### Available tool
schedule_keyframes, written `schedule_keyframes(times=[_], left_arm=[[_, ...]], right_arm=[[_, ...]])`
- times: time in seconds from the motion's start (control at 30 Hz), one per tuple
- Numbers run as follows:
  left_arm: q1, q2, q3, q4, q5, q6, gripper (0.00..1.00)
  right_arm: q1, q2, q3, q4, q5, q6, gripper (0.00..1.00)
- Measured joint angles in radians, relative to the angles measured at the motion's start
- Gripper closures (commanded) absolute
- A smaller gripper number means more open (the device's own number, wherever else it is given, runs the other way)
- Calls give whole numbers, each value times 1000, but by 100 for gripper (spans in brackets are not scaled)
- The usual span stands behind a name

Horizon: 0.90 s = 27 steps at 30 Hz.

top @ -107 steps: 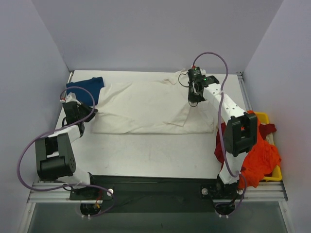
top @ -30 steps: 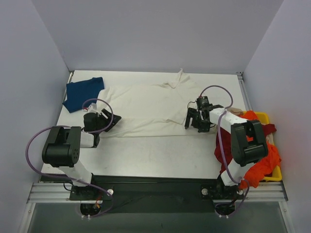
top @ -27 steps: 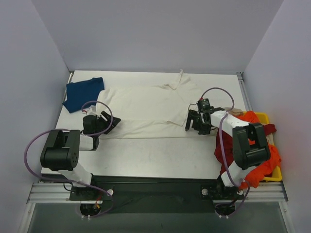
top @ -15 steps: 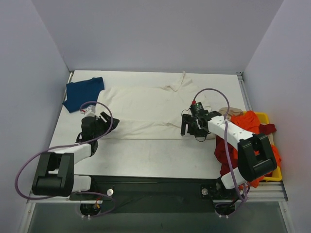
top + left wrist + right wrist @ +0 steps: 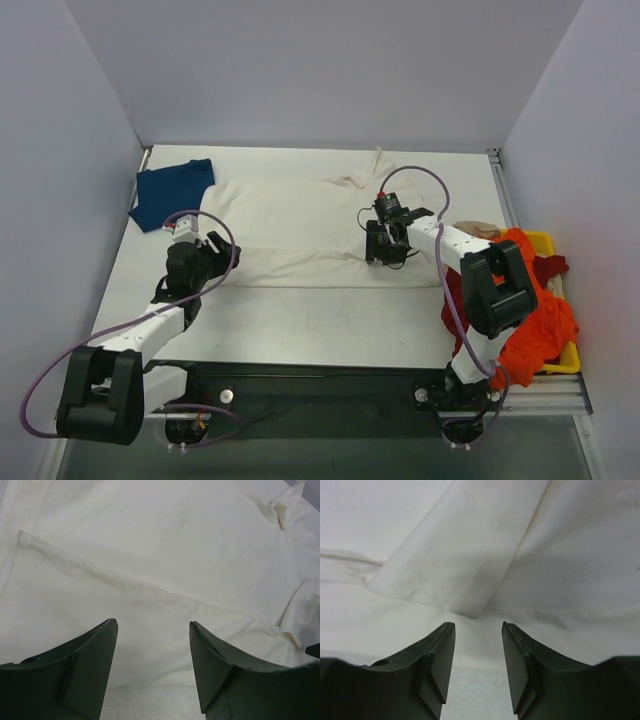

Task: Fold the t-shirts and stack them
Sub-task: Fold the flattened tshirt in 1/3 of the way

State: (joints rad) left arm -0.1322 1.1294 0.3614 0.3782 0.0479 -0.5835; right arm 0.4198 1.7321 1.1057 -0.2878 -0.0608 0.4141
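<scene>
Both arms have shifted: the left swung inward, the right pulled nearer from the bench's far edge.
Dark blue t-shirt lies far left; left fingers and right fingers hang spread over the flat cream t-shirt.

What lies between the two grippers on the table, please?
The cream t-shirt, spread flat, fills the stretch from left gripper to right gripper; the top external view shows it.

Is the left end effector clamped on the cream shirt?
No, the left end effector is open in the left wrist view, with nothing pinched in its gap and the cream shirt lying spread beyond it.
</scene>
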Motion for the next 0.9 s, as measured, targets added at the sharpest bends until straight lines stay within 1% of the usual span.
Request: schedule_keyframes(times=[0.2,0.33,0.4,0.5,0.6,0.7,0.83,0.9], left_arm=[[0,47,0,0,-10,19,30],[0,82,0,-1,-10,21,30],[0,87,0,-1,-10,21,30],[0,89,0,-1,-10,22,30],[0,89,0,-1,-10,23,30],[0,89,0,-1,-10,24,30],[0,88,0,-1,-11,25,30],[0,88,0,-1,-13,27,30]], right_arm=[[1,61,24,-6,-7,-15,63],[1,84,43,-6,-8,-22,71],[1,97,51,-6,-8,-23,72],[1,111,61,-8,-11,-26,76],[1,114,74,-9,-15,-30,84],[1,114,85,-8,-19,-34,90],[3,114,96,-8,-23,-41,97],[5,114,106,-11,-26,-45,99]])
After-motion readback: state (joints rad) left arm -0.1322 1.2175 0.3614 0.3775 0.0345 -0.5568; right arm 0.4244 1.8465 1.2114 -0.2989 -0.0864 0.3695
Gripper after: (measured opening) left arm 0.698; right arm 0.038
